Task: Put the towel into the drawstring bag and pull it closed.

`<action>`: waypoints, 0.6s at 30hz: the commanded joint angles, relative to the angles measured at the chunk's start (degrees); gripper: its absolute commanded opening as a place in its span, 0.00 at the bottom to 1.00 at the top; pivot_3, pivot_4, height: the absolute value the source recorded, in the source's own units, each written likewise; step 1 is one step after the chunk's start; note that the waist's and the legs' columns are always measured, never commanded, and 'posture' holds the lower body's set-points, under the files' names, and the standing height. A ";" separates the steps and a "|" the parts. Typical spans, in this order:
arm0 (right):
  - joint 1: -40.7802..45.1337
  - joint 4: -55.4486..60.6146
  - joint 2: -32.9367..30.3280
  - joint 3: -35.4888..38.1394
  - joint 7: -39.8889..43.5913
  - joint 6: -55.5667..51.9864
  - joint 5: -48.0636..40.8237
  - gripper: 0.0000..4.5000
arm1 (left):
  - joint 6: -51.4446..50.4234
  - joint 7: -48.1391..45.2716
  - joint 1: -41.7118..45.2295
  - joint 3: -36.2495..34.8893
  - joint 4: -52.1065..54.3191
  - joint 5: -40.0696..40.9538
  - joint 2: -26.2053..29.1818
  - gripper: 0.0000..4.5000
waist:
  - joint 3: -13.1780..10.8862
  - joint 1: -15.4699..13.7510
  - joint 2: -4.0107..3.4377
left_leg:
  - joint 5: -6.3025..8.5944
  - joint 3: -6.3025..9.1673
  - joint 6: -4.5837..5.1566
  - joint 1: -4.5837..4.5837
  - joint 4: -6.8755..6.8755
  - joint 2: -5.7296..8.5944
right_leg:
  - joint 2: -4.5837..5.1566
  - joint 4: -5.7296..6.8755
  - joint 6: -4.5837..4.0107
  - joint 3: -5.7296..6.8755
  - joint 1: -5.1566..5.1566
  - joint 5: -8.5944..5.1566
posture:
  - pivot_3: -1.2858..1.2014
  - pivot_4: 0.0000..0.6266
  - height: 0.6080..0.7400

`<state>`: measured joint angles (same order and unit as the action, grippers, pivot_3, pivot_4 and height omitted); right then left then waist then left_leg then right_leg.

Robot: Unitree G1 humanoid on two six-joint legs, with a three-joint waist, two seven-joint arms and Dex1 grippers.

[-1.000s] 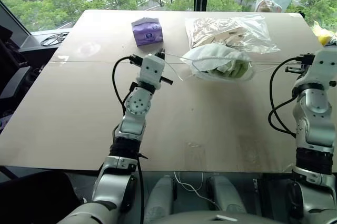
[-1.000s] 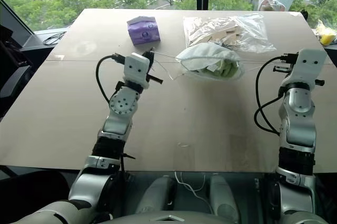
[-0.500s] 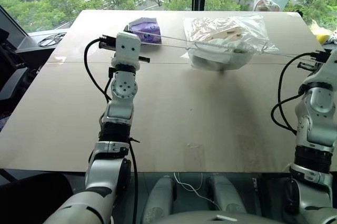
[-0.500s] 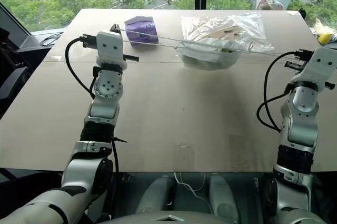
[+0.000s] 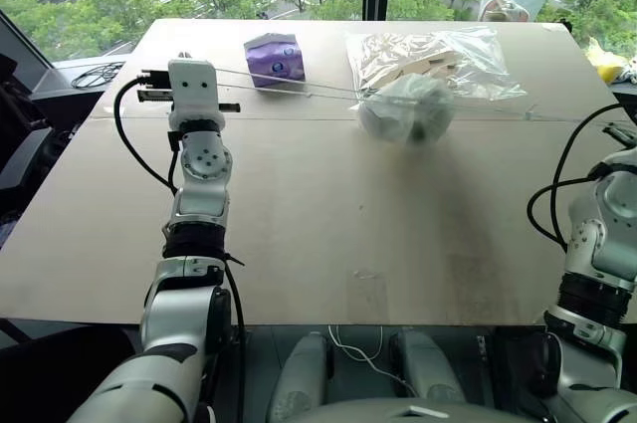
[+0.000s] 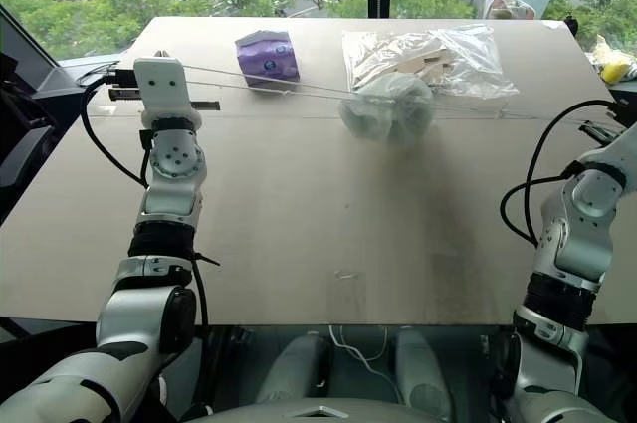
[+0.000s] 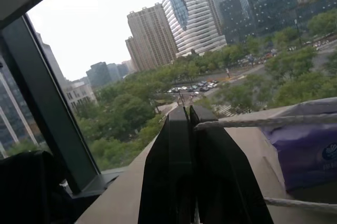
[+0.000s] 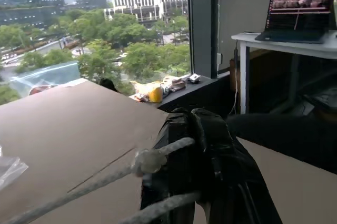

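The white drawstring bag hangs bunched into a round bundle above the back middle of the table. The towel is hidden inside its gathered fabric. White cords run taut from the bag out to both sides. My left gripper is raised at the far left, shut on the cord. Over at the right edge, my right gripper is shut on the knotted cord.
A purple tissue box stands behind the left cord. A clear plastic bag with beige contents lies just behind the drawstring bag. Another plastic bag and a yellow object are at the back right.
Both grippers have moved outward, away from each other, the left one furthest. The cords have pulled tight, and the bag's open mouth has drawn in to a round bundle.
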<state>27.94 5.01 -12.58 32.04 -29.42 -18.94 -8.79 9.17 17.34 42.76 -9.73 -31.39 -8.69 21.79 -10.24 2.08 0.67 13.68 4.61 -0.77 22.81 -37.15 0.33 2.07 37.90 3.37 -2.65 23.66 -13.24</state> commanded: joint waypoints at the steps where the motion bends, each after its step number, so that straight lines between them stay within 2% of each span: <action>1: 1.25 1.37 -0.68 11.48 -8.67 -0.64 -2.76 0.00 | -2.42 5.64 -1.03 -7.80 -1.88 3.91 1.58 0.01 | 0.00 -0.05 0.00 | 0.00 -0.01 0.00 0.00 0.00 0.00 | 0.01 0.00 0.00 -0.01 0.00 0.00 | 0.52 0.24 1.00; 6: 3.02 2.49 2.23 17.28 -15.35 -2.69 -6.85 0.00 | -3.29 10.02 -1.31 -10.78 -2.84 5.48 0.54 0.01 | 0.00 0.05 0.01 | 0.00 -0.01 0.00 0.00 0.08 -0.01 | 0.01 -0.01 0.00 0.00 0.03 0.00 | 0.52 0.24 1.00; 10: 3.67 1.37 1.77 14.99 -11.28 -4.42 -10.12 0.00 | -3.72 9.58 -0.69 -9.78 -2.37 5.15 0.52 0.01 | 0.00 0.13 0.00 | 0.00 -0.06 0.00 -0.01 -0.04 0.01 | 0.01 0.05 0.03 -0.04 0.02 0.03 | 0.52 0.24 1.00; 12: 3.59 0.33 0.98 10.87 -5.17 -6.12 -11.81 0.00 | -2.01 2.82 -0.16 -7.41 -1.87 7.26 -0.87 0.01 | 0.00 0.23 0.00 | -0.01 -0.07 0.01 -0.05 -0.07 0.01 | 0.00 0.06 0.06 -0.04 -0.01 0.04 | 0.52 0.24 1.00; 14: 3.10 -0.20 0.77 7.08 -0.05 -7.88 -13.09 0.00 | -2.19 -8.00 0.21 -5.04 -1.82 11.77 -3.62 0.01 | 0.00 0.20 0.00 | -0.01 -0.07 0.01 -0.06 -0.07 0.01 | -0.02 0.07 0.05 -0.04 -0.01 0.05 | 0.52 0.24 1.00; 18: 1.61 -0.12 0.03 3.12 4.23 -9.74 -12.93 0.00 | -8.16 -24.79 -1.61 -1.49 -0.36 18.28 -7.15 0.01 | 0.00 0.20 0.00 | -0.01 -0.06 0.01 0.00 -0.06 0.01 | -0.02 0.02 0.03 -0.02 -0.03 0.05 | 0.52 0.24 1.00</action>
<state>30.03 3.40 -11.18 34.76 -26.50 -28.68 -21.48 2.25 -2.82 41.34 -11.33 -34.71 7.42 13.69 -10.24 2.27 0.67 13.67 4.54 -0.76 22.86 -37.19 0.34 2.06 37.87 3.40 -2.68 23.66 -13.19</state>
